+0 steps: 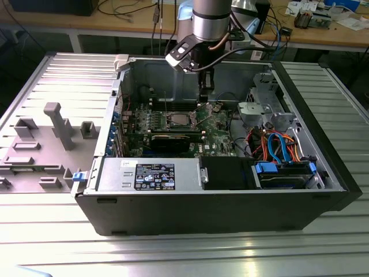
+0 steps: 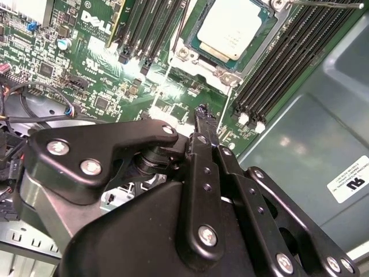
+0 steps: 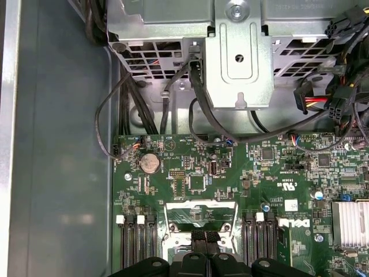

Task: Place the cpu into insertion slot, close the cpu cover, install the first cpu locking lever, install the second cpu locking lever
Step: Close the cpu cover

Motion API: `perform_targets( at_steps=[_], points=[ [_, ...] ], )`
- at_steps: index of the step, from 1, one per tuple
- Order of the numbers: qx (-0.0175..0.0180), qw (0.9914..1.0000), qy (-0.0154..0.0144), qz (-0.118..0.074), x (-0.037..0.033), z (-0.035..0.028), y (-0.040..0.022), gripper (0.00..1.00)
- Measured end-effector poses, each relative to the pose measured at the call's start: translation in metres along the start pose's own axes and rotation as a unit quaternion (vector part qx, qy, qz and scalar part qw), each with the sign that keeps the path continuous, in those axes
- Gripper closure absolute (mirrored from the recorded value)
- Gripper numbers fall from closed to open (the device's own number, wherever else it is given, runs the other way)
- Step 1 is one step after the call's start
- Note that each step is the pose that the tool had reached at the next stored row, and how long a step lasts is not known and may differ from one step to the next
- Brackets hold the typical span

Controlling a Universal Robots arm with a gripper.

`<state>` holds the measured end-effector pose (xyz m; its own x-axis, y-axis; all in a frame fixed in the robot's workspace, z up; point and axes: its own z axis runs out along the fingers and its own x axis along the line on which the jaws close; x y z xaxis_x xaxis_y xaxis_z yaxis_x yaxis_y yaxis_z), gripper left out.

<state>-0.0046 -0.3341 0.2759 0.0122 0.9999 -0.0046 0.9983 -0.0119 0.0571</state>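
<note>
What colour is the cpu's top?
The cpu top is pale silvery grey; the second wrist view shows it best.

The open black metal computer case (image 1: 219,210) lies on the ribbed grey metal worktop (image 1: 173,254), and a moulded grey plastic fixture (image 1: 34,144) stands beside it on the exterior view's left. Inside, the square silvery-grey cpu (image 2: 233,26) sits in the silver-rimmed square insertion slot (image 2: 209,68) on the green motherboard (image 1: 216,130) (long black memory slots (image 2: 282,63) flank it). The black pincer (image 1: 205,103) hangs just to the exterior view's right of the slot.
</note>
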Motion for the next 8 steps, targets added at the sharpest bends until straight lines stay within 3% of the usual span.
perform_targets(
  at_steps=[8],
  points=[
    [0.0,1.0,0.0,0.0,0.0,0.0002,0.0037,0.89]
  ],
)
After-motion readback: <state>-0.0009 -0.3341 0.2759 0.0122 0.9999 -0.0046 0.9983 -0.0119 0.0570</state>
